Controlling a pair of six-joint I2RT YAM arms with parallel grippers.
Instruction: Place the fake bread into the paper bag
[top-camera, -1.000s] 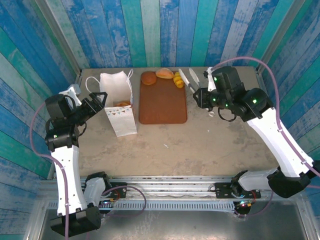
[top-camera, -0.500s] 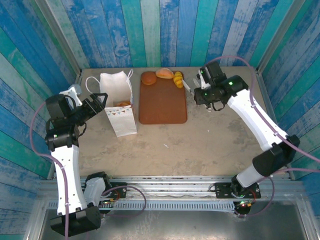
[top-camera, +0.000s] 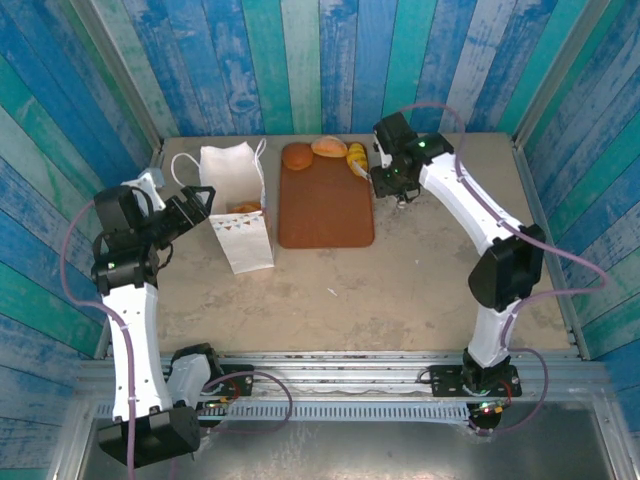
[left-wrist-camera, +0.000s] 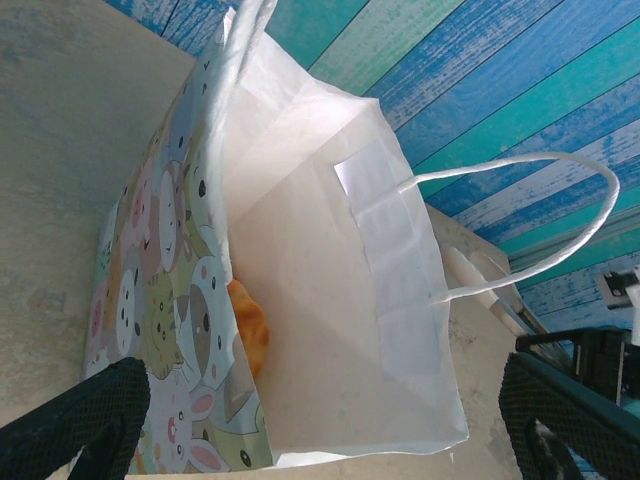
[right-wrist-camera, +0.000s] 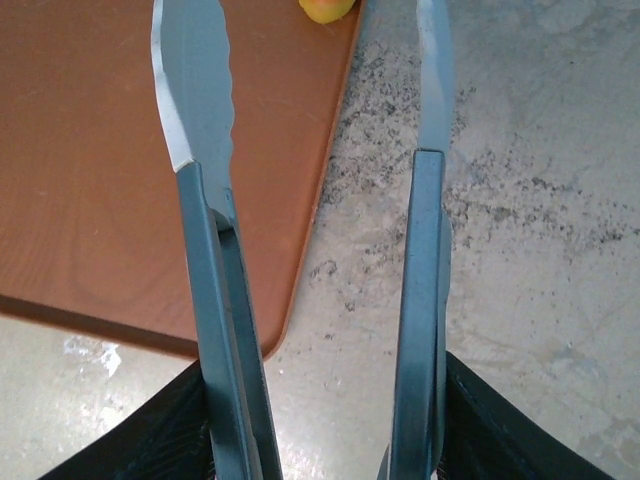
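1. Well, the left gripper (top-camera: 198, 206) stands toward the tabletop's left edge with its jaws wide apart and nothing between them, just beside the bag's left wall.
2. The bag (top-camera: 238, 225) stands upright left of the board with its mouth open. One orange bread piece (left-wrist-camera: 250, 330) lies inside it.
3. The board (top-camera: 325, 215) lies at the middle of the far edge. Two buns (top-camera: 297, 156) and a yellow piece (top-camera: 357, 158) sit along its far rim, not yet bagged.
4. The right gripper (top-camera: 385, 178) is just right of the board's far-right corner, clamped on the handles of tongs (right-wrist-camera: 200, 130). The blades stand apart and empty, one over the board and the other over bare tabletop.
5. Risks, as I judge them:
   - The blades straddle the board's right edge, so a low approach could catch that edge and shove the board.
   - The glossy bread may squirt out of smooth blades.
   - The light bag, which nothing is gripping, could tip if it is bumped at the mouth.
6. Hard to tell:
   - whether a left finger touches the paper;
   - what lies deeper in the bag, behind its walls;
   - the yellow piece's shape, since the right wrist view cuts it off at the top.
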